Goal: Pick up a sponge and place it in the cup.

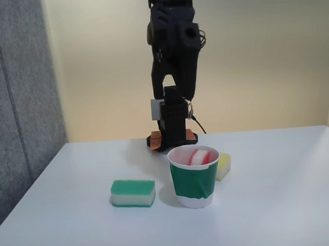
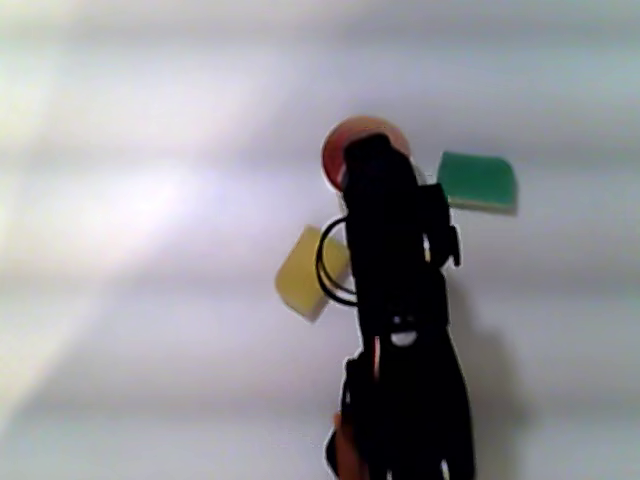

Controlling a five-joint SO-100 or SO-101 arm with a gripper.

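The cup (image 1: 194,179) looked like matt paper, its green band slightly wrinkled. The sponge (image 1: 199,156) inside and the green-topped sponge (image 1: 133,192) showed porous foam. The counter (image 1: 279,205) was smooth, faintly glossy white; the arm (image 1: 174,51) matt black plastic.

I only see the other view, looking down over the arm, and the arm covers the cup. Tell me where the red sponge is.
Observer: In the fixed view the red sponge sits inside the cup, its red and white layers showing just below the rim.
Operator: Report how the cup stands.
Observer: Upright on the table, open end up, not tipped.
Operator: Check the yellow sponge against the cup.
Observer: The yellow sponge lies behind the cup on its right in the fixed view, partly hidden by it; I cannot tell whether they touch.
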